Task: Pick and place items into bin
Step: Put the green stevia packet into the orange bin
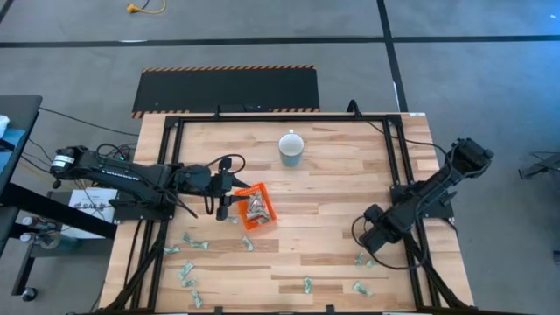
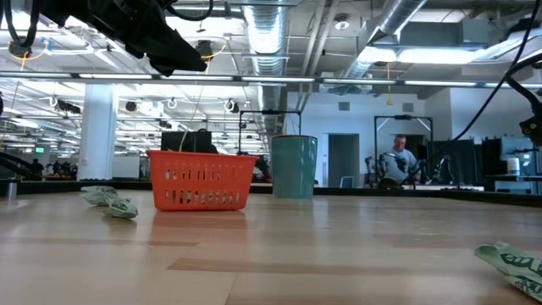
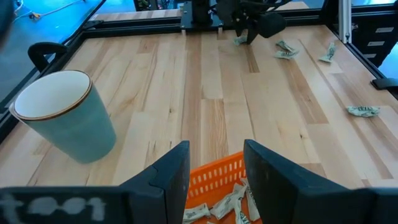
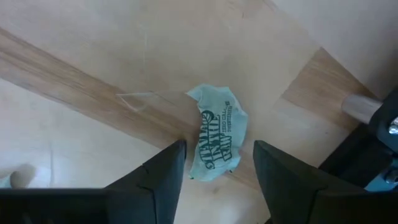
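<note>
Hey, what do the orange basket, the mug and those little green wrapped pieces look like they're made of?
The orange basket looks like moulded plastic: uniform bright colour and slotted walls. The mug seems to be glazed ceramic, with a smooth teal outside, a white inside and a thin dark rim line. The wrapped piece looks like thin printed film or paper, crinkled and folded; which of the two is unclear.

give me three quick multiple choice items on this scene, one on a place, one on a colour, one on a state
1. Where is the left gripper?
A. over the mug
B. at the bin's edge
C. off the table

2. What colour is the bin?
A. orange
B. blue
C. black

3. How does the right gripper stand?
A. shut on an item
B. open astride an item
C. inside the mug

Key: 1 B, the high view shows it beside the bin, the mug apart. 2 A, orange in every view showing it. 3 B, its fingers flank a wrapped item on the table.
</note>
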{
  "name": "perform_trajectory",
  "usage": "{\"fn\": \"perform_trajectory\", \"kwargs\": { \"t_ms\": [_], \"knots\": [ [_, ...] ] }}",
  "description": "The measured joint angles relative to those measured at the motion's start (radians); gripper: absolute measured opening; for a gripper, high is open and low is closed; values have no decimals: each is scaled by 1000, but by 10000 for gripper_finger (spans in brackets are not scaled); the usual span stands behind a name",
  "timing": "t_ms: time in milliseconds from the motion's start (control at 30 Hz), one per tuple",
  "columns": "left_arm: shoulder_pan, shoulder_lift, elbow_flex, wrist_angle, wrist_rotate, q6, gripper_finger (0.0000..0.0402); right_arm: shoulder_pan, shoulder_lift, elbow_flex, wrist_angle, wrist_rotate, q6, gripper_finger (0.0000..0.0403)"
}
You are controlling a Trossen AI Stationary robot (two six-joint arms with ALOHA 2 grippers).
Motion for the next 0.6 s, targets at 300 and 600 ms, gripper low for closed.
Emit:
{"fn": "perform_trajectory", "kwargs": {
  "t_ms": [300,600],
  "knots": [
    [0,0,0,-17,0,-15,142,-7,-7,-2,33,-6,-39,68],
    [0,0,0,-33,0,-27,142,-36,-3,56,6,28,-136,14]
  ]
}}
